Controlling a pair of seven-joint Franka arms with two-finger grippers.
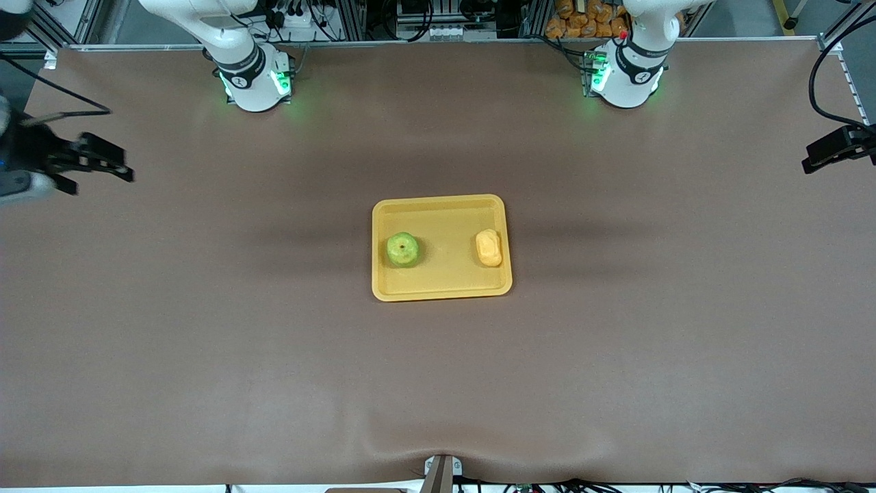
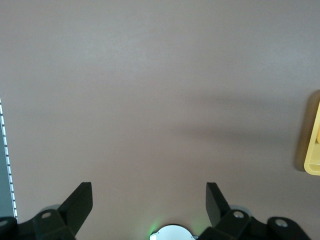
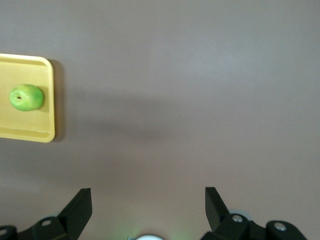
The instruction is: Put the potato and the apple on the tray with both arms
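On the tray [image 1: 441, 284], which lies at the middle of the brown table [image 1: 438, 383], both pieces of produce are already set down. The apple [image 1: 403, 249] is seen resting toward the right arm's end of the tray, and the potato [image 1: 488, 248] toward the left arm's end, close against the rim there. The two are well apart, and neither is touched by a gripper.

The placing step is judged to be done, and the task appears complete or in its closing phase. No further grasp seems to be called for; at most, the arms would need to be brought to a resting pose.

The right gripper [image 1: 102, 161] is held over bare table at the right arm's end, well away from the tray, with its fingers [image 3: 80, 207] spread wide and nothing between them. The left gripper [image 2: 148, 202] is likewise shown with its jaws apart and empty over bare table.

In the front view the left gripper is cut off at the frame's edge, and only a dark part of it can be made out. In the left wrist view only a corner of the tray is caught, and only a sliver of the potato is shown. In the right wrist view the apple is visible, but the potato lies outside the frame.
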